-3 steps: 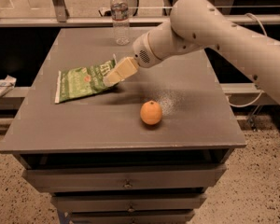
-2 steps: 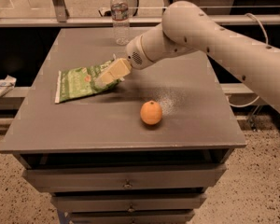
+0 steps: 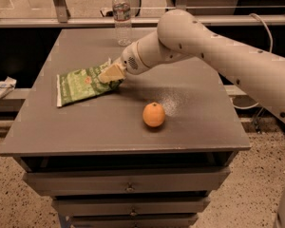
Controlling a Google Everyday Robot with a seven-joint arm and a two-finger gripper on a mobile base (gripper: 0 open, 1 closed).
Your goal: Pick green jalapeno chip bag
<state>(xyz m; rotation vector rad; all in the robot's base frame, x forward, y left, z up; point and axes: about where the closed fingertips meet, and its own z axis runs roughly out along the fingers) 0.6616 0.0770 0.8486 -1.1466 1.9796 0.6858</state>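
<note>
The jaws' spread cannot be told, the gripper (image 3: 111, 73) being set at the right end of the chip bag (image 3: 80, 85), which should be pinched firmly before lifting.

On the table (image 3: 199, 122), the chip bag (image 3: 80, 85) lies flat left of centre, with the gripper (image 3: 111, 73) at its right end. The arm (image 3: 218, 51) reaches in from the right. The orange (image 3: 154, 115) sits nearer the front, right of the bag and apart from it. The water bottle (image 3: 122, 15) stands upright at the back edge. 3 drawers (image 3: 128, 182) stack beneath the tabletop.
</note>
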